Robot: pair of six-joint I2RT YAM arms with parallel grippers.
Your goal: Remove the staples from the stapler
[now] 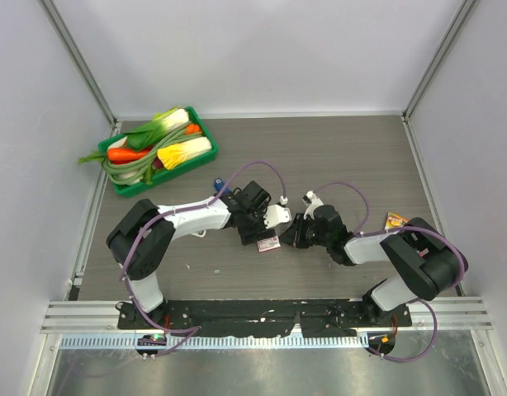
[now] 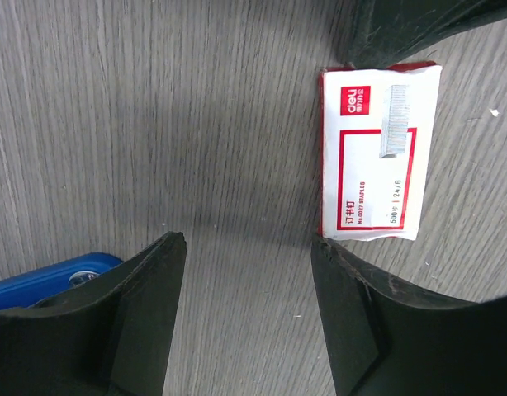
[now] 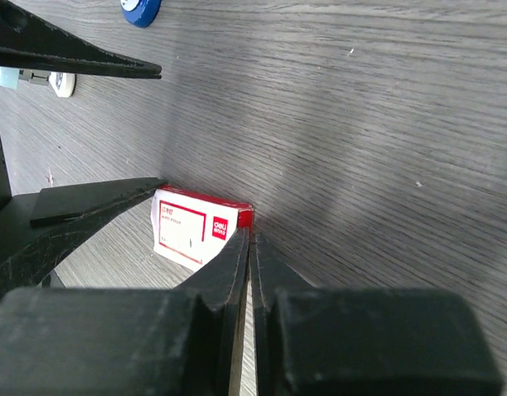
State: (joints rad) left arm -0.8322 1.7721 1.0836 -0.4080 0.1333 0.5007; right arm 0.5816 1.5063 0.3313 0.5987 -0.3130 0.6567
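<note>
The stapler (image 1: 216, 183) was seen unheld beside the left arm (image 1: 196, 216), apart from the staple box (image 1: 268, 243). There the left gripper (image 2: 247, 243) was spread wide and empty, the right gripper (image 3: 250, 239) pinched closed on nothing. The stapler was judged best clasped squarely across its narrow sides.

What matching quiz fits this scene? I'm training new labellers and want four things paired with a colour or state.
Things:
1 box
2 tray
3 left gripper
4 right gripper

Colour or state:
A shut
B green
C red and white
D open

Pairs: 1-C, 2-B, 3-D, 4-A
</note>
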